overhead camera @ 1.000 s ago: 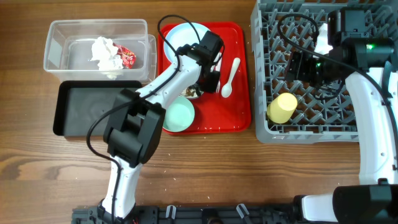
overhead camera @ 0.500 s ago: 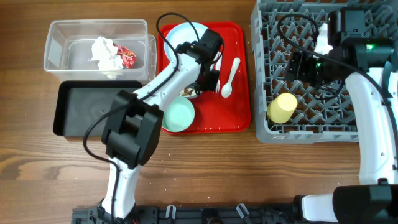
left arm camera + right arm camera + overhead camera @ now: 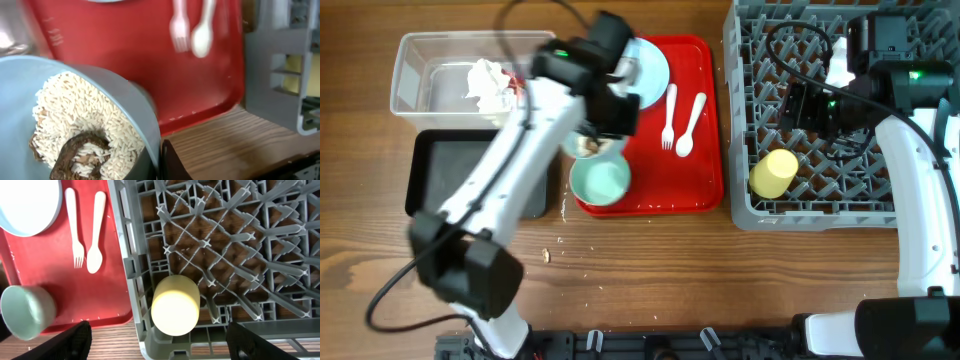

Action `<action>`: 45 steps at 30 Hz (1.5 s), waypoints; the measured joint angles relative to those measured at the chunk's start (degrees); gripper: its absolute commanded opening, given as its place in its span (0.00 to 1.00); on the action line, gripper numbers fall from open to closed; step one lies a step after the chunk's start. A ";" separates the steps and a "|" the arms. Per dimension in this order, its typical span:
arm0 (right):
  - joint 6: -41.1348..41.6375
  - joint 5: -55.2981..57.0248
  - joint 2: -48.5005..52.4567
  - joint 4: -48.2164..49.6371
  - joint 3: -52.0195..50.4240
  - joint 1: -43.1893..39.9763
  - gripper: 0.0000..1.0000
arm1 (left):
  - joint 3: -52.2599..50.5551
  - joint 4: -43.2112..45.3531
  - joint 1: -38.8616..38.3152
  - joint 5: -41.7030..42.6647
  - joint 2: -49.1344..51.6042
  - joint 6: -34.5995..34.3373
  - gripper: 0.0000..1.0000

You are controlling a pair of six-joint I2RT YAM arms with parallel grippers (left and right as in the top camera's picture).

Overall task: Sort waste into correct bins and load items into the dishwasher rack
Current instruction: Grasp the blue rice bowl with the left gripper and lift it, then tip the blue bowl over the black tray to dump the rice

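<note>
My left gripper [image 3: 598, 132] is shut on the rim of the light blue bowl [image 3: 584, 146] and holds it over the red serving tray's left edge. In the left wrist view the bowl [image 3: 125, 100] holds white rice and brown food scraps [image 3: 80, 150], with one finger [image 3: 172, 162] outside its wall. The pale mint bowl [image 3: 600, 182], blue plate [image 3: 645, 68], white fork [image 3: 668, 115] and spoon [image 3: 688, 125] lie on the red tray. The tissue [image 3: 488, 85] and red wrapper [image 3: 523, 90] lie in the clear tub [image 3: 420, 50]. My right gripper [image 3: 159, 330] is open above the yellow cup [image 3: 175, 305] in the grey rack [image 3: 820, 200].
The black tray [image 3: 460, 180] lies in front of the clear tub, left of the red serving tray [image 3: 695, 175]. A few crumbs [image 3: 546, 255] lie on the wood near the front. The rack fills the right side of the table.
My left arm has swung left and lifted the blue bowl of scraps from the tray's middle to its left edge. The fork now shows. The right arm has not moved.
</note>
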 measured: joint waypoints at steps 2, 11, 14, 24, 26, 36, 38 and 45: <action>0.00 0.00 0.00 0.00 0.00 0.02 0.88 | 0.13 -2.84 4.09 0.00 -0.92 -0.02 0.04; 0.00 0.00 0.00 0.07 0.00 0.00 0.88 | -7.61 -4.57 21.88 12.00 -1.03 7.87 0.04; 0.00 0.00 0.00 0.17 0.00 0.00 0.88 | -13.79 -1.20 27.50 18.69 -1.03 12.02 0.04; 0.00 0.00 0.00 0.20 0.00 0.02 0.88 | -33.31 15.56 46.82 42.75 -0.98 19.39 0.04; 0.00 0.00 0.00 0.20 0.00 0.00 0.88 | -35.01 16.44 49.99 46.56 -0.98 19.65 0.04; 0.00 0.00 0.00 0.20 0.00 0.00 0.88 | -35.60 15.76 55.08 65.57 -0.98 20.09 0.04; 0.00 0.00 0.00 0.20 0.00 0.02 0.88 | -35.60 15.76 55.15 69.00 -0.98 20.06 0.04; 0.00 0.00 0.00 0.20 0.00 0.02 0.88 | -35.60 15.69 55.23 74.82 -1.01 20.06 0.04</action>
